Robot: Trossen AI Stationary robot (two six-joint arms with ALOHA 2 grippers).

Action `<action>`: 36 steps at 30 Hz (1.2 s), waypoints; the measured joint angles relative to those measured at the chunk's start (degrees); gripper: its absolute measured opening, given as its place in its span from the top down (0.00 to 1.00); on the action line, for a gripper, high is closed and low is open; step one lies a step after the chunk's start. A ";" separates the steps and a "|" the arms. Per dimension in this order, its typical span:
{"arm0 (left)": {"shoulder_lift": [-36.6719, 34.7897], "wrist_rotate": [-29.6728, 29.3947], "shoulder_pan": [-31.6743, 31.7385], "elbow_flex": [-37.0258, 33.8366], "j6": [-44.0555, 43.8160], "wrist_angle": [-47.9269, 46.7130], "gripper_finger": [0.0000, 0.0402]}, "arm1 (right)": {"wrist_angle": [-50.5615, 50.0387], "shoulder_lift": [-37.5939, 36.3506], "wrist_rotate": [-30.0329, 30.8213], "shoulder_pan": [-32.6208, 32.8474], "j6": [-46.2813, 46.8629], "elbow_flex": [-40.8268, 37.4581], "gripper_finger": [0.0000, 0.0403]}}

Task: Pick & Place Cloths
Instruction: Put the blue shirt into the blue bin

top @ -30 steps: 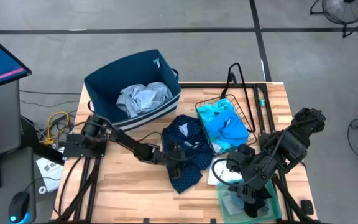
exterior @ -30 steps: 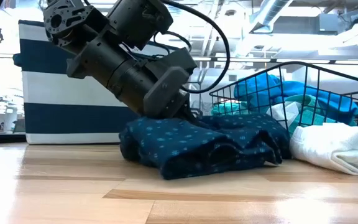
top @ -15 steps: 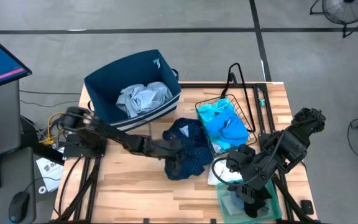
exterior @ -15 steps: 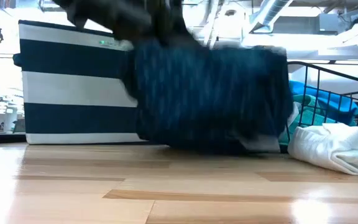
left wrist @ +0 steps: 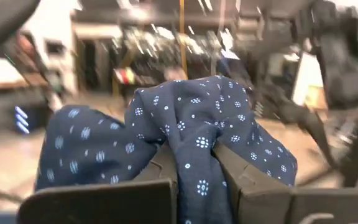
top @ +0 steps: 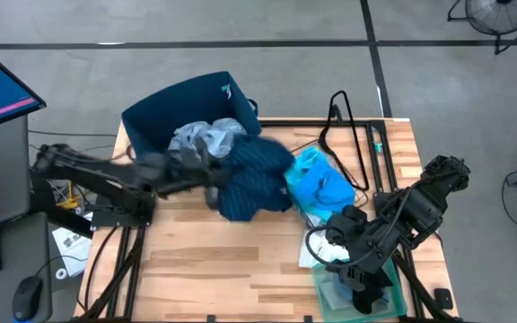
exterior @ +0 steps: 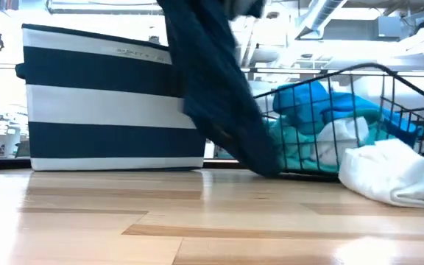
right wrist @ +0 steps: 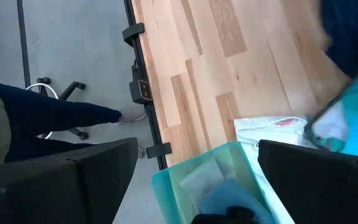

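Observation:
My left gripper (left wrist: 194,163) is raised beside the navy striped bin (top: 164,112), shut on the dotted navy cloth (top: 254,175). The cloth hangs as a long bunch in the low view (exterior: 212,88). A grey cloth (top: 206,139) lies in the bin. Turquoise and blue cloths (top: 321,184) fill the wire basket (exterior: 377,88). A white cloth (top: 317,247) lies on the table by the green tray (top: 371,301). My right gripper (right wrist: 197,152) hovers open above the tray, touching nothing. My left gripper pinches a bunched fold of the dotted navy cloth (left wrist: 197,149) between its two fingers (left wrist: 244,180), several layers thick. The fingers reach out about level, toward the table's right. The cloth spills over the fingertips and hangs slack, its lower end (exterior: 263,163) close to the tabletop by the basket.
A black wire frame (top: 353,135) stands at the table's far right. The tray holds folded cloths (right wrist: 219,193). A person's leg and shoe (right wrist: 61,115) show on the floor beyond the table's edge. Bare wood (top: 205,260) covers the near left of the table.
My left gripper has risen from the table's middle and swung toward the far left, toward the bin, tipping from pointing down to about level. The dotted navy cloth has come up off the table with it and now hangs in a bunch. My right arm has kept still.

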 joint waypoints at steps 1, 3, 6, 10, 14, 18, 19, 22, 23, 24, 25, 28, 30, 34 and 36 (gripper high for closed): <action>-2.05 -0.75 0.50 0.00 2.37 0.04 0.93 | 0.00 0.00 0.05 -0.02 -0.07 0.00 0.19; -6.22 -2.73 1.38 0.00 7.50 0.18 0.93 | 0.02 0.00 0.77 0.00 -0.07 0.00 0.19; -12.15 -5.42 2.81 0.07 15.25 0.77 0.93 | 0.02 0.00 2.05 0.00 -0.07 0.00 0.19; -18.32 -7.05 5.61 0.09 22.69 2.24 0.93 | 0.02 0.00 2.90 0.00 -0.07 0.00 0.19; -22.46 -6.72 9.58 0.13 30.84 6.09 0.93 | 0.02 0.00 3.21 -0.50 -0.09 0.00 0.19; -24.19 -0.69 13.40 0.13 41.72 16.09 0.93 | 0.02 0.00 4.22 -1.50 -0.62 -0.01 0.19; -24.26 0.79 14.22 0.13 44.23 20.06 0.93 | 0.02 0.00 4.31 -1.78 -0.68 -0.01 0.19; -24.35 3.35 16.61 0.84 50.77 29.40 0.92 | 0.02 0.00 4.31 -2.80 -0.68 0.00 0.19; -24.36 3.67 17.36 1.59 51.99 30.63 0.93 | 0.02 0.00 4.31 -3.12 -0.68 0.00 0.19; -24.36 3.87 18.18 2.43 52.33 30.88 0.93 | 0.02 0.00 4.31 -3.40 -0.68 -0.01 0.19; -24.38 4.22 19.08 3.30 52.37 30.84 0.93 | 0.02 0.00 4.31 -3.63 -0.68 -0.01 0.19; -23.77 6.65 21.99 5.14 53.41 30.83 0.93 | 0.02 0.00 4.31 -4.27 -0.67 -0.02 0.19; -22.72 7.03 23.86 6.31 55.12 30.71 0.93 | 0.02 0.00 4.31 -4.60 -0.66 -0.02 0.19; -20.19 6.98 27.83 7.79 56.54 30.44 0.93 | 0.24 0.00 4.31 -4.96 -0.64 -0.02 0.19; -18.52 7.77 30.37 8.88 56.12 30.49 0.93 | 0.26 0.00 4.31 -4.96 -0.64 -0.02 0.19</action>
